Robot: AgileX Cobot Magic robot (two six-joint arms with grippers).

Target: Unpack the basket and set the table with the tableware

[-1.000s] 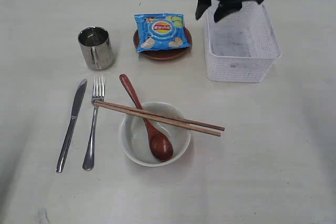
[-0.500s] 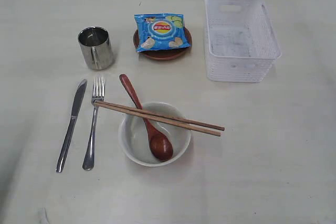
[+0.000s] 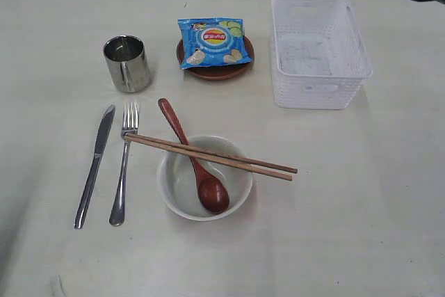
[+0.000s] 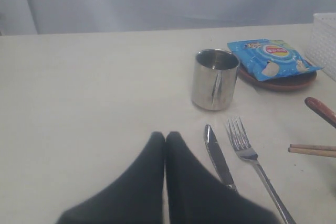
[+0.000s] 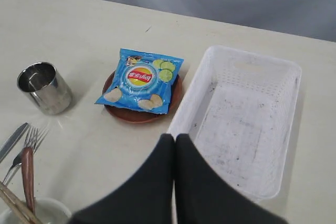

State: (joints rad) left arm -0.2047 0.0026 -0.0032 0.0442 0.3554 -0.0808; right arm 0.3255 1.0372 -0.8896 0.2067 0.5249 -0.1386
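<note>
Condition: the basket (image 3: 316,95) is standing empty near the far edge of the counter (image 3: 361,206), toward its far right corner in the exterior view. All tableware is lying out on the counter, so the unpacking is judged essentially complete.

Hands: the left hand (image 4: 165,140) is showing its fingers pressed together with nothing between them, and the right hand (image 5: 175,139) is likewise fully closed and carrying nothing.

Risks:
- The chopsticks (image 3: 236,161) are bridging the rim of the bowl (image 3: 170,186). Any nudge to the bowl is likely to roll them off.
- The spoon (image 3: 174,124) is leaning in the bowl under the chopsticks, its handle overhanging the rim. A knock on the handle could tip it out.
- The chip bag (image 3: 212,42) is sitting on the plate (image 3: 215,73). Shifting the plate could slide the bag off.
- The left hand is pointing toward the knife (image 3: 94,165) and the fork (image 3: 123,165). Its height cannot be told, and a low sweep could scatter them or strike the cup (image 3: 127,64).

Count: one basket, one bowl, one cup, one plate, one knife, one fork, one spoon, two chopsticks, one chip bag.
</note>
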